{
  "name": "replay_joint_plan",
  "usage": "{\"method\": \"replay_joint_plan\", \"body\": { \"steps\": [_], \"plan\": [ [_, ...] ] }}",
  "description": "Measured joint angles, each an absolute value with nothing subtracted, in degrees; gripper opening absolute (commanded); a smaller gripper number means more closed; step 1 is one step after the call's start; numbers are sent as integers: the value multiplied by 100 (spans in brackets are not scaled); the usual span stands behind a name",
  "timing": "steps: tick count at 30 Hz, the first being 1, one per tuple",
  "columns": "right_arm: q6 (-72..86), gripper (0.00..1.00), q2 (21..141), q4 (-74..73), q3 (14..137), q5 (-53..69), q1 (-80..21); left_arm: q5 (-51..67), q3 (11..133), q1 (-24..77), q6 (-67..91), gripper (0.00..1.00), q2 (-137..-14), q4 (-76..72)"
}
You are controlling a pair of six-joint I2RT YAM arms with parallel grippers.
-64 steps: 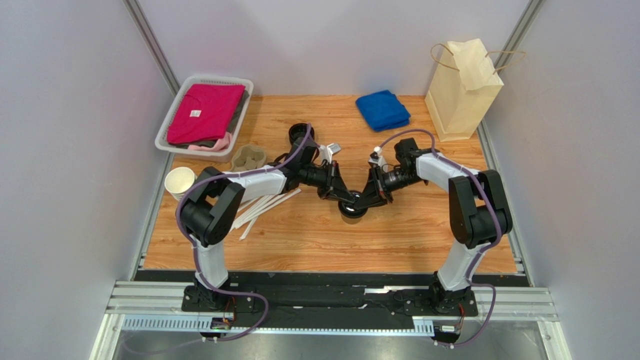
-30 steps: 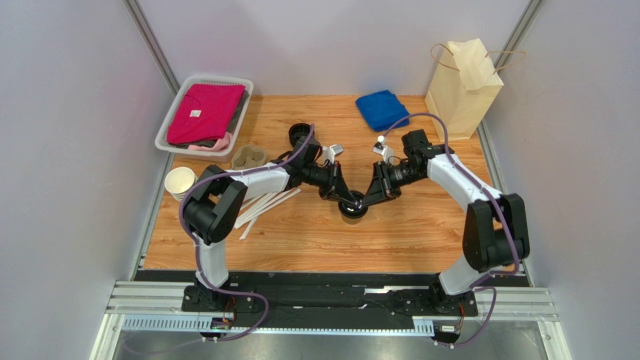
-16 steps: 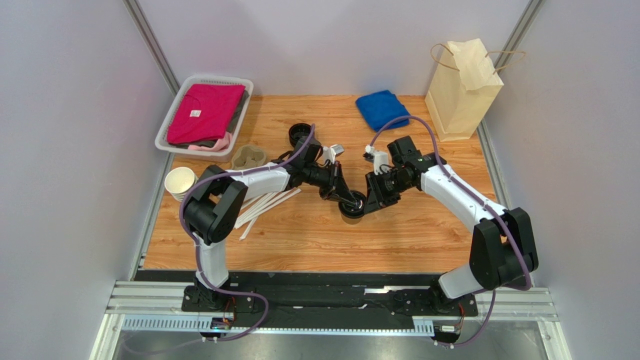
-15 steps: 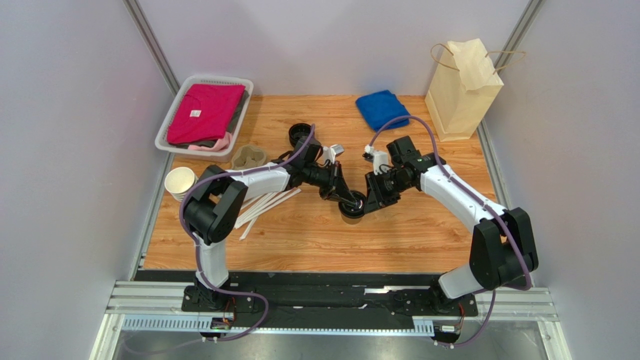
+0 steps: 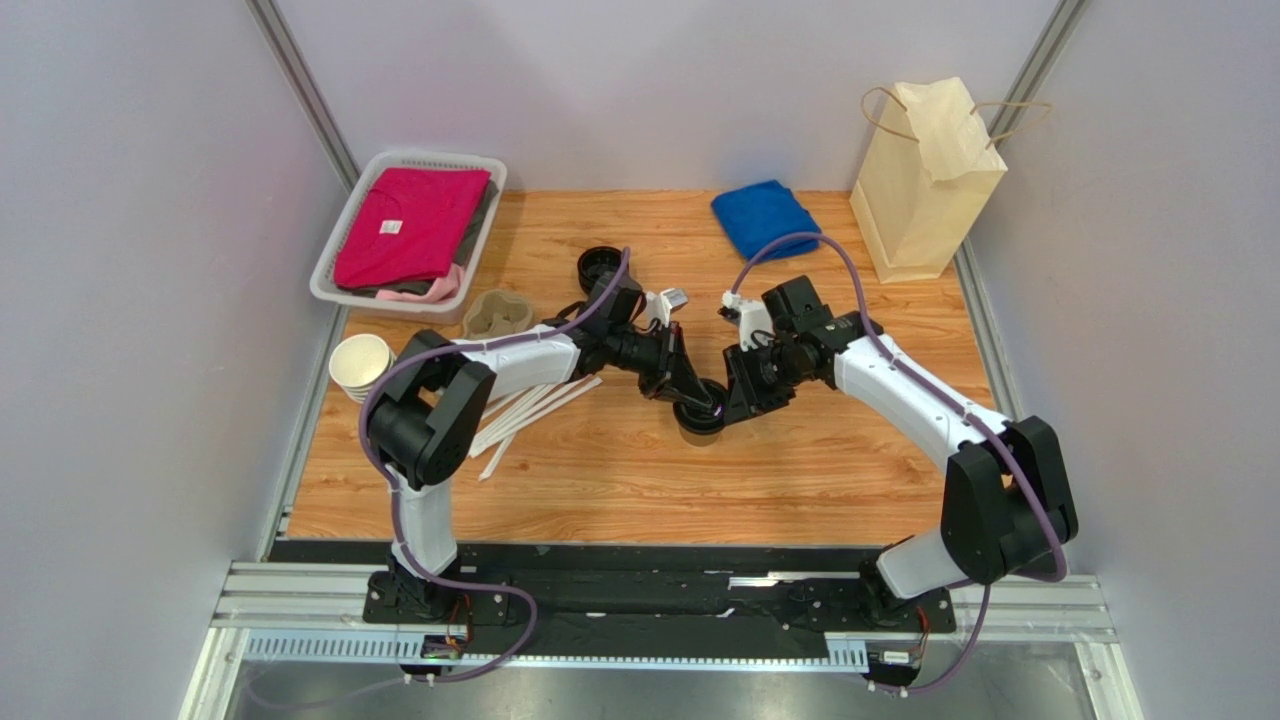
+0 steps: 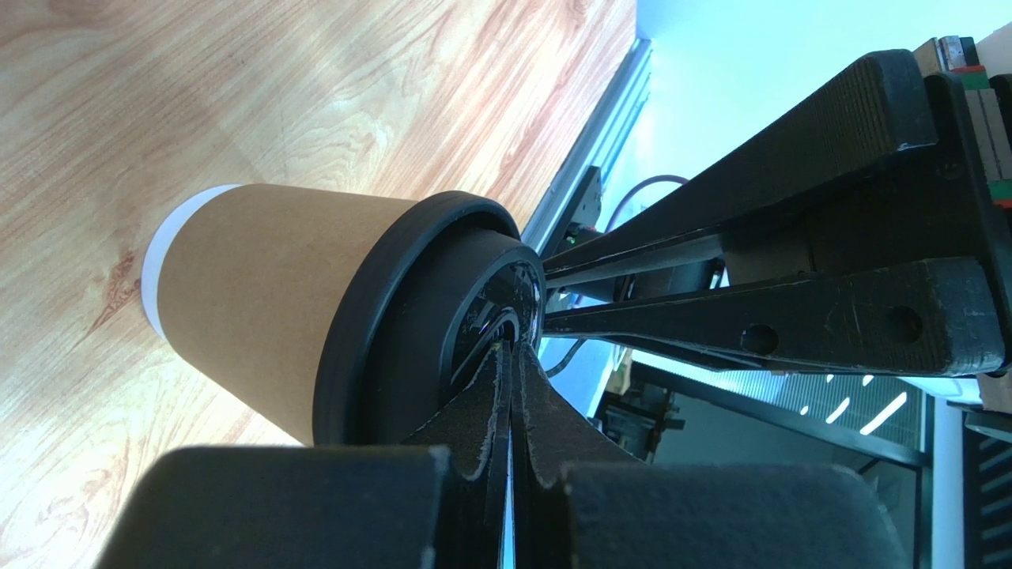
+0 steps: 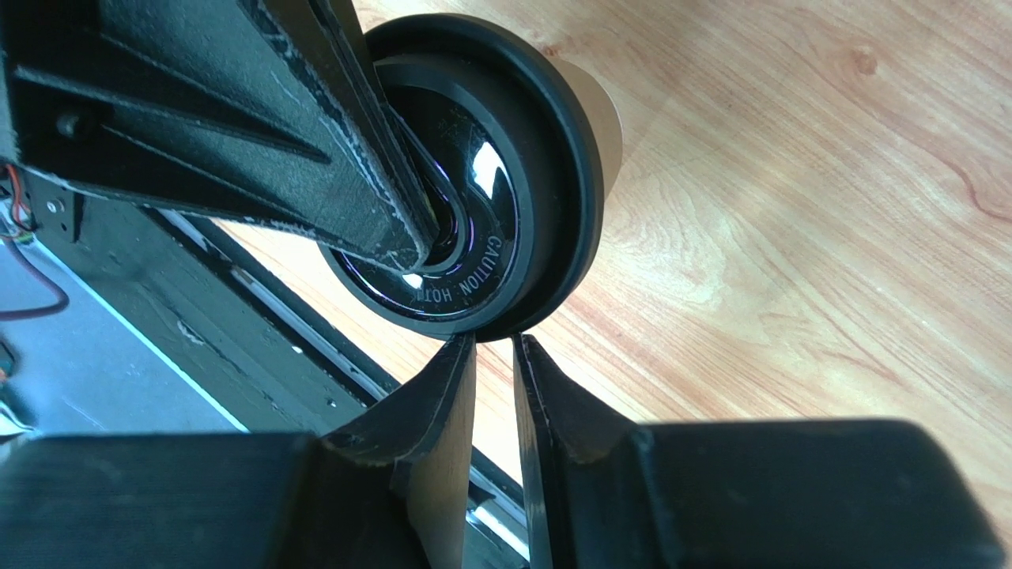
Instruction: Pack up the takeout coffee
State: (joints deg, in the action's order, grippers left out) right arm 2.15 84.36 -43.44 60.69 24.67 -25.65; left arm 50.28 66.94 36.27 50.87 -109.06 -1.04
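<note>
At the left, the left gripper (image 6: 511, 356) has its black fingers (image 6: 469, 421) pinched tight together with nothing between them, tips planted in the sunken centre of the round black plastic lid (image 7: 499, 237). Directly under those tips stands the small tan kraft paper cup (image 6: 261, 308), upright on the light wooden tabletop (image 5: 842, 465), lid on. Just right of it, the right gripper (image 7: 491, 344) is all but closed too: a sliver of gap, holding nothing, tips at the lid's rim. Touching or not, I can't tell.
</note>
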Motion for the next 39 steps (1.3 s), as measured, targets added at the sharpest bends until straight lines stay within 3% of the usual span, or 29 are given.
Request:
{"method": "replay_joint_plan", "body": {
  "steps": [39],
  "plan": [
    [325,23,8855,-4200,6298,3033,-2123,4930,6993,3570,4751,0,-11008,215]
  ]
}}
